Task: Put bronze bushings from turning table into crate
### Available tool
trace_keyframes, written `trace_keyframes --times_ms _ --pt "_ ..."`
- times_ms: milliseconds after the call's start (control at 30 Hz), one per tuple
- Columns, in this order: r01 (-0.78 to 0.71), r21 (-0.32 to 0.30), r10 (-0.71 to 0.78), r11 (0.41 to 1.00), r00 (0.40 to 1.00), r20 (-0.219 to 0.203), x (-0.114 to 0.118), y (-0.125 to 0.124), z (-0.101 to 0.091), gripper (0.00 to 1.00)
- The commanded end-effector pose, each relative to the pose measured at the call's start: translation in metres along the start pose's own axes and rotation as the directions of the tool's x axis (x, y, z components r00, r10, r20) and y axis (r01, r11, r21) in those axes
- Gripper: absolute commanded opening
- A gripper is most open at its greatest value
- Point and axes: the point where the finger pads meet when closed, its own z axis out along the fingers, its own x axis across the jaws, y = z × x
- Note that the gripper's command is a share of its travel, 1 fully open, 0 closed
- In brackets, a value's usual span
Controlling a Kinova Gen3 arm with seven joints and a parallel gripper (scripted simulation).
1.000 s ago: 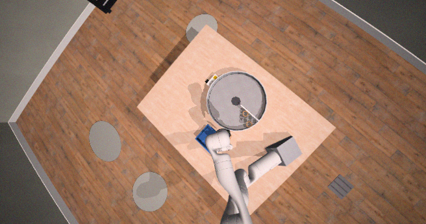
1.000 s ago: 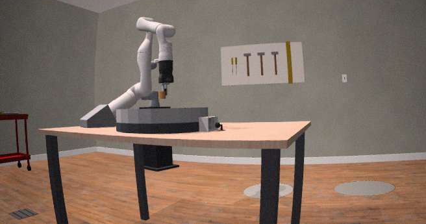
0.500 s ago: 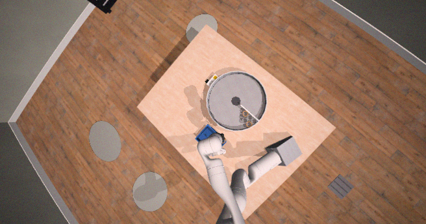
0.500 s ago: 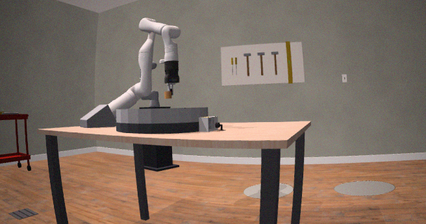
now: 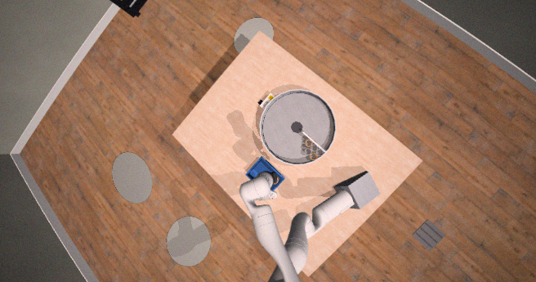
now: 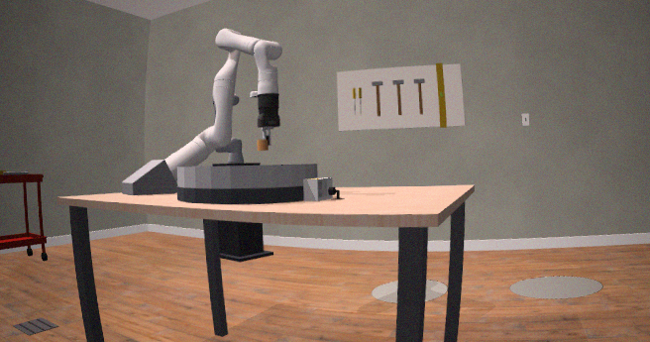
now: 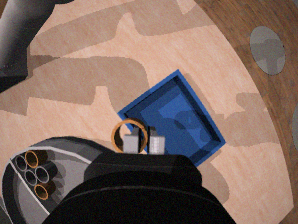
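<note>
My gripper (image 7: 144, 135) is shut on a bronze bushing (image 7: 129, 136), gripping its wall, and holds it high above the edge of the blue crate (image 7: 174, 120). In the side view the bronze bushing (image 6: 262, 145) hangs from the gripper (image 6: 267, 136) above the turning table (image 6: 247, 181). From above, the arm's wrist covers part of the blue crate (image 5: 265, 169), and the bushing's rim (image 5: 277, 180) shows beside it. On the grey turning table (image 5: 297, 126) several bushings (image 5: 311, 148), bronze and steel, lie by a white divider bar; they also show in the wrist view (image 7: 36, 172).
A small grey control box (image 6: 318, 188) with a knob sits on the table by the turning table. The arm's grey base (image 5: 359, 189) stands at the table's near right. The crate lies near the table's left edge.
</note>
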Motion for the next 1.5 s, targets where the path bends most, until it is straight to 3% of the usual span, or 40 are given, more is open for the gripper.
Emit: trace_keyframes --times_ms 0,33,433,600,1000,1167,1467 --pt "0.007 -0.009 -0.007 1.000 1.000 0.018 0.021 -0.009 0.000 0.00" --pt "0.007 -0.009 -0.007 1.000 1.000 0.018 0.032 -0.013 0.001 0.00" --pt "0.007 -0.009 -0.007 1.000 1.000 0.018 0.032 -0.013 0.001 0.00" --pt "0.007 -0.009 -0.007 1.000 1.000 0.018 0.031 -0.013 0.031 0.00" --pt "0.007 -0.009 -0.007 1.000 1.000 0.018 0.031 -0.013 0.031 0.00" --pt "0.006 -0.010 -0.006 1.000 1.000 0.018 0.031 -0.012 0.060 0.00" --pt "0.006 -0.010 -0.006 1.000 1.000 0.018 0.031 -0.012 0.060 0.00"
